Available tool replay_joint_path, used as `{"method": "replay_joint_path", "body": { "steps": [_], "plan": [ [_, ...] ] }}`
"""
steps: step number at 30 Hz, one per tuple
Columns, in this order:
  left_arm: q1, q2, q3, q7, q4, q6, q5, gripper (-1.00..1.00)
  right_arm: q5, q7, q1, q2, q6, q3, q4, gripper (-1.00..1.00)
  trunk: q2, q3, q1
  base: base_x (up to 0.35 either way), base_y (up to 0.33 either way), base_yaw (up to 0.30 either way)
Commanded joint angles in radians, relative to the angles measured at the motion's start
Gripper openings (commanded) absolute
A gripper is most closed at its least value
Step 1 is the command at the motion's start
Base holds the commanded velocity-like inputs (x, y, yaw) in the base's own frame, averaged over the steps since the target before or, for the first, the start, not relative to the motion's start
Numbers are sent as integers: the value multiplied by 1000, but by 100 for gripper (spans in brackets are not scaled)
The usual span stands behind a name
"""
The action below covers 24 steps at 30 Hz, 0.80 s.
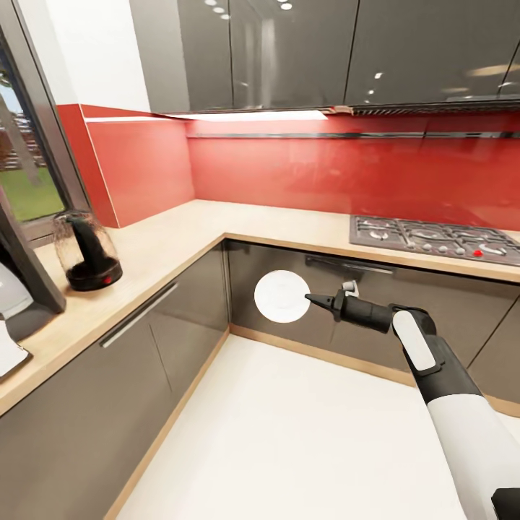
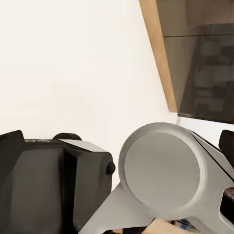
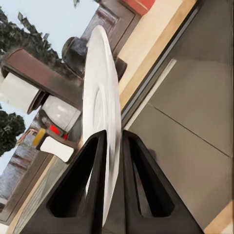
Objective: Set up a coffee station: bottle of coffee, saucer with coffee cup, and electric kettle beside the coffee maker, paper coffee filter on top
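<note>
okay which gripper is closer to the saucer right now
Right. The right gripper is clamped on the saucer's rim, holding it on edge before the cabinets. The left gripper's position relative to it can't be judged.

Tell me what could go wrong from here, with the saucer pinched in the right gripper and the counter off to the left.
The right gripper holds the saucer only by its edge, held on edge over bare floor; a slip would likely drop it. Swinging left, the saucer could strike the counter edge or cabinet fronts if carried this low. On the countertop, the coffee maker stands near the window; a wide approach might knock it.
</note>
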Motion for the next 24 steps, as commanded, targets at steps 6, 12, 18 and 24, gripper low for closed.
{"method": "replay_joint_path", "body": {
  "steps": [6, 12, 18, 24],
  "plan": [
    [0, 0, -8, -3, 0, 11, 9, 100, -3, 5, -1, -1, 4, 1, 1, -100, 0, -1, 0, 303, -196, 0],
    [0, 0, -8, -4, 0, 11, 9, 100, -3, 5, -1, -1, 5, 1, 1, -100, 0, -1, 0, 298, -195, 73],
    [0, 0, -8, -4, 0, 11, 9, 100, -3, 5, -1, -1, 5, 1, -1, -100, 0, -1, 0, 105, -70, 239],
    [0, 0, -8, -4, 0, 11, 9, 100, -3, 5, -1, -1, 5, 2, -3, -100, 0, -1, 0, 10, -6, 264]
  ]
}}
